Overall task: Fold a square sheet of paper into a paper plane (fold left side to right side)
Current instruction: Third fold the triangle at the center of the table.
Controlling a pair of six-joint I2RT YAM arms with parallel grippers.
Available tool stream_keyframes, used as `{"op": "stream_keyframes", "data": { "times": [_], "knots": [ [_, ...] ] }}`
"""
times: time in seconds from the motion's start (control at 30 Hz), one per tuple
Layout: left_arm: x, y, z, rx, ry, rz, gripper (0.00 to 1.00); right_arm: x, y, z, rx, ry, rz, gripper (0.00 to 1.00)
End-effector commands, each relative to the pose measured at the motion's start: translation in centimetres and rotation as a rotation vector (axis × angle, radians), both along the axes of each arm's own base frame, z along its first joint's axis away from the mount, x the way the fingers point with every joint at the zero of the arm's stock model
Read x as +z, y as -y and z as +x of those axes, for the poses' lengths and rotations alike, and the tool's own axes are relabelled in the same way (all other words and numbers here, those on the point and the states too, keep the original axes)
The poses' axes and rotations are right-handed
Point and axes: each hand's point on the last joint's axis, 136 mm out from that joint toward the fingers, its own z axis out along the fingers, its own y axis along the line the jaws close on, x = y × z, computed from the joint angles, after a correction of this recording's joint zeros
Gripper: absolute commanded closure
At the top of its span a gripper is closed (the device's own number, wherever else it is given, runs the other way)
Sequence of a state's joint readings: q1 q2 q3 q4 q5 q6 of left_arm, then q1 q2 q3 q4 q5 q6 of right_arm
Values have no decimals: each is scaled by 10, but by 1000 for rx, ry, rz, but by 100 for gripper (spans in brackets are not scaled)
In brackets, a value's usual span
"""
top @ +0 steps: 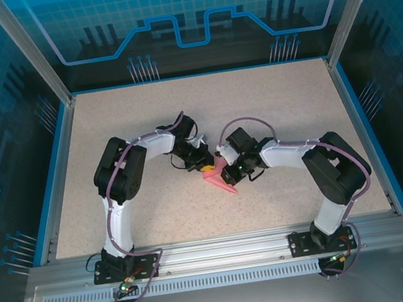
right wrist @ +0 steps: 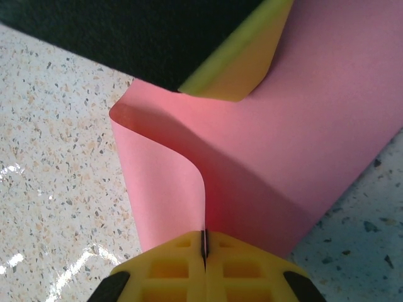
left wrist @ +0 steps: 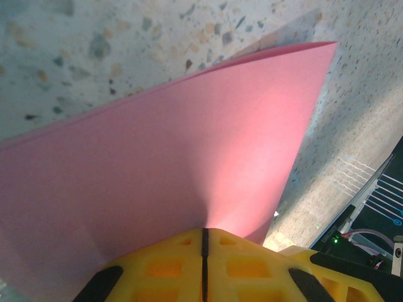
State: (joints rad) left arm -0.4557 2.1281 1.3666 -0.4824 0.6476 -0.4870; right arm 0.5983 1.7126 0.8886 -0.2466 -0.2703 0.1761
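Note:
The pink sheet of paper [top: 219,181] shows from above as a small pointed wedge between both grippers at the table's middle. My left gripper [top: 205,167] is shut on it from the left, and its yellow fingers [left wrist: 170,267] pinch the sheet [left wrist: 176,145], which rises to a sharp corner. My right gripper [top: 230,169] is shut on a curled edge of the paper [right wrist: 302,145]. That edge bends in an S just ahead of the right gripper [right wrist: 203,242]. The left gripper's fingers hold the sheet between them. I cannot tell whether it has the paper plane's creases.
The speckled beige table [top: 270,104] has a blue rim and metal frame posts at its corners. Both arm bases [top: 131,264] [top: 326,238] sit at the near edge.

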Motion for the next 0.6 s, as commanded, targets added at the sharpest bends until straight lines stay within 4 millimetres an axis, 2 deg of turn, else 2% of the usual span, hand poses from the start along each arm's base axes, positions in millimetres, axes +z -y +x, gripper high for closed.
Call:
{"op": "stream_keyframes", "data": {
  "times": [0.0,0.3,0.33,0.57],
  "knots": [
    [-17,-5,-9,-22,-39,57,91,-3,2,2,-8,-29,-2,100],
    [-17,-5,-10,-24,-36,60,91,6,-1,-3,5,-23,39,100],
    [-16,-6,-9,-23,-35,61,91,-1,4,-11,3,-44,26,100],
    [-17,-7,-10,-25,-37,66,91,-3,5,-12,0,-50,20,100]
  ]
}}
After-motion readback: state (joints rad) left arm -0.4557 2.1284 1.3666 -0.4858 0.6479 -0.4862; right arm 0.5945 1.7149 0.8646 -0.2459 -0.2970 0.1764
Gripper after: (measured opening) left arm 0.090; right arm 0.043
